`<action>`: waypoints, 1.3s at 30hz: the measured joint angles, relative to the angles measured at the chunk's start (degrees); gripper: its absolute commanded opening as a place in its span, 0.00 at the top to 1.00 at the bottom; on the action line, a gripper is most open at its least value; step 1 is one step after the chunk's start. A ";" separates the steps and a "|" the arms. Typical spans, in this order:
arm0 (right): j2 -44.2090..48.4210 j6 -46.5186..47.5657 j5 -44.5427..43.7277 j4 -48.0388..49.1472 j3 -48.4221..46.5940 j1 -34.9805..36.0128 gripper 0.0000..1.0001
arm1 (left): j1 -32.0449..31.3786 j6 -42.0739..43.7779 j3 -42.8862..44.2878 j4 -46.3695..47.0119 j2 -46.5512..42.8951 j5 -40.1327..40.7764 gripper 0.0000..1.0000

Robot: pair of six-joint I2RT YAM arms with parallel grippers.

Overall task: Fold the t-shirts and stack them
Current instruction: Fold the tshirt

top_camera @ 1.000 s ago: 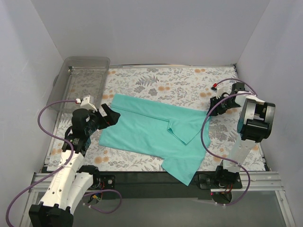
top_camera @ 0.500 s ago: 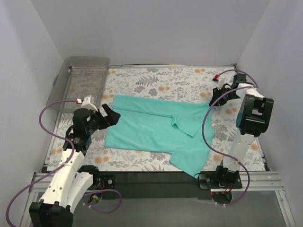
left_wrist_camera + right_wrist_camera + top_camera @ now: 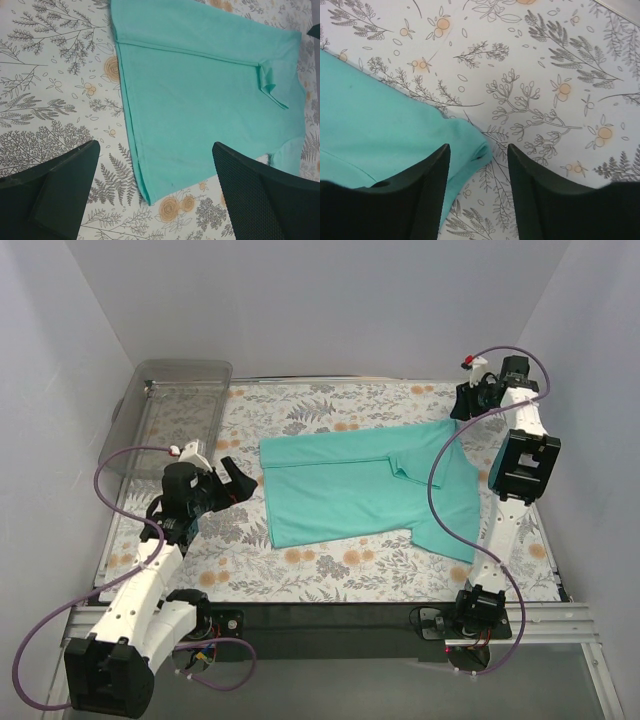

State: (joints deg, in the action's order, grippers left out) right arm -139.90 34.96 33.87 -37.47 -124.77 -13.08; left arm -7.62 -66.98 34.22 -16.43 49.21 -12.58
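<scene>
The t-shirt (image 3: 350, 485) has been dragged off the near edge toward 2 o'clock and now lies flatter on the counter (image 3: 330, 405), so I judge folding can begin. The right fingers (image 3: 466, 408) stand parted around its far corner, gripping nothing; the left fingers (image 3: 235, 483) hover wide open and empty at its 9 o'clock hem. The clear bin (image 3: 185, 362) at 10 o'clock holds nothing.

The white-and-black left arm (image 3: 150, 575) leaned forward, elbow bent, its black two-finger left gripper (image 3: 155, 150) spread wide. The right arm (image 3: 520, 455) reached far back (nearly straight), with the right gripper (image 3: 477, 150) narrowly parted.
</scene>
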 measured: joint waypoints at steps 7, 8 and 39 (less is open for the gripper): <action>3.63 -2.89 -2.69 3.65 3.96 -0.37 0.31 | 0.00 -1.73 0.00 1.33 4.81 -2.84 0.20; 5.99 -3.10 -2.84 4.59 7.43 -0.39 0.31 | 0.00 -2.12 0.00 1.46 5.51 -3.74 0.21; 62.79 10.49 -1.53 -1.84 75.89 -8.15 0.41 | -25.14 -26.84 -5.25 -8.92 17.51 10.67 0.54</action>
State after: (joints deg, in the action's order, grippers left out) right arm -77.10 45.45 32.34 -39.31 -48.88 -21.23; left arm -32.75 -93.82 28.97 -25.34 66.72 -1.91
